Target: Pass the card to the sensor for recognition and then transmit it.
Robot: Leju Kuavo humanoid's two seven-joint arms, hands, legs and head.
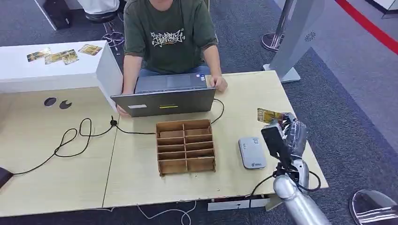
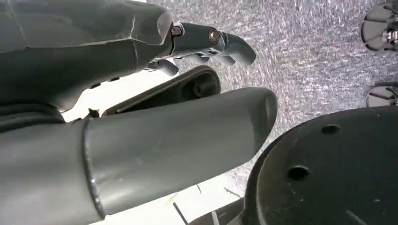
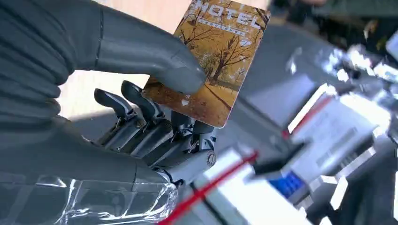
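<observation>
Holding the autumn-printed hotel card [image 3: 213, 61] pinched under thumb in the right hand [image 1: 290, 133] above the table's right edge, apparently mid-carry; next, lowering it over the small grey sensor pad [image 1: 251, 152] just beside.

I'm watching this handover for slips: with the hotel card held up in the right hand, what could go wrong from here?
The right hand pinches the hotel card only near one edge, under the thumb, so it may slip or twist. The card reader is small and lies flat beside the compartment box; the card could miss it. The hand also hangs near the table edge, so a dropped card might reach the floor.
</observation>
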